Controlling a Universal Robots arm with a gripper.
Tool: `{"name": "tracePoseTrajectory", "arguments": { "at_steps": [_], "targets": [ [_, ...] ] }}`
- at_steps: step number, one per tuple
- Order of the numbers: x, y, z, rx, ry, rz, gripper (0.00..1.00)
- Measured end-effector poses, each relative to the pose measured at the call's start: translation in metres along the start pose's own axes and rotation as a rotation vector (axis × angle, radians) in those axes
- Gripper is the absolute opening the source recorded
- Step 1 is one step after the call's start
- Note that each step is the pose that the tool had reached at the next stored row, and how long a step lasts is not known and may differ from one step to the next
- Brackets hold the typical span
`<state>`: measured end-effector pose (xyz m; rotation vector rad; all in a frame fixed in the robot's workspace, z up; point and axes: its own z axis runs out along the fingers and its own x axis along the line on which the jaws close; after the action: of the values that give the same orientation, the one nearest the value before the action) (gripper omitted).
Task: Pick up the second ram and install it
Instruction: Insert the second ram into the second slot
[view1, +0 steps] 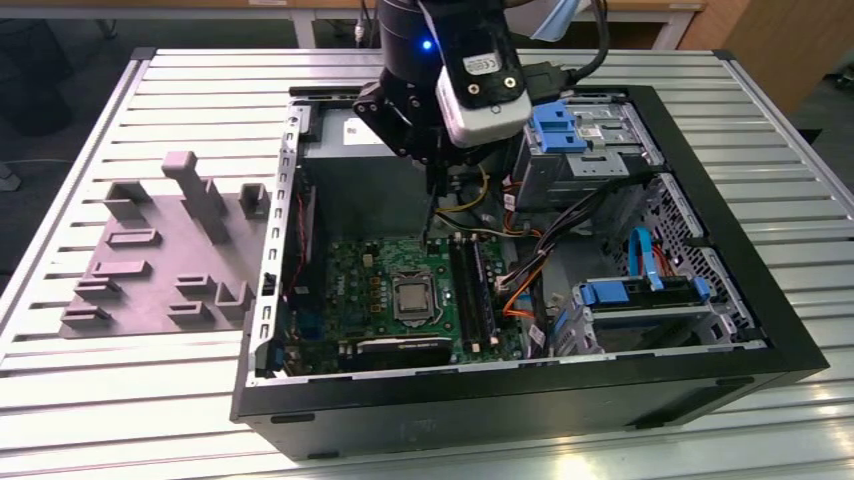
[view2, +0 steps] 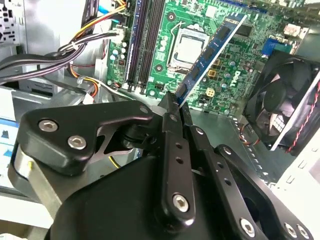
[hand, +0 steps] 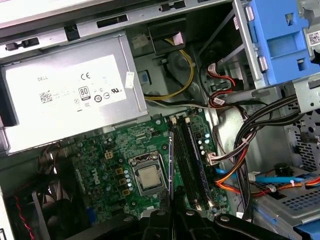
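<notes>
The claw (view2: 178, 100) is pinching the second ram (view2: 212, 52) edge-on. It is hanging above the motherboard (view2: 235, 70), beside the black slot rails (view2: 145, 40).

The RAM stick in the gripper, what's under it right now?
The RAM stick, pinched in the gripper, hangs over the motherboard, with the processor socket beside it. The board directly beneath the stick is bare.
</notes>
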<state>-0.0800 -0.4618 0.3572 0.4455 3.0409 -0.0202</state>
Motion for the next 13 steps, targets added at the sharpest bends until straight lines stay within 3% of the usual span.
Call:
{"name": "tracePoseTrajectory", "arguments": {
  "at_steps": [13],
  "targets": [
    [0.0, 0.0, 0.0, -0.0069, -0.0003, -0.1, 0.14]
  ]
}}
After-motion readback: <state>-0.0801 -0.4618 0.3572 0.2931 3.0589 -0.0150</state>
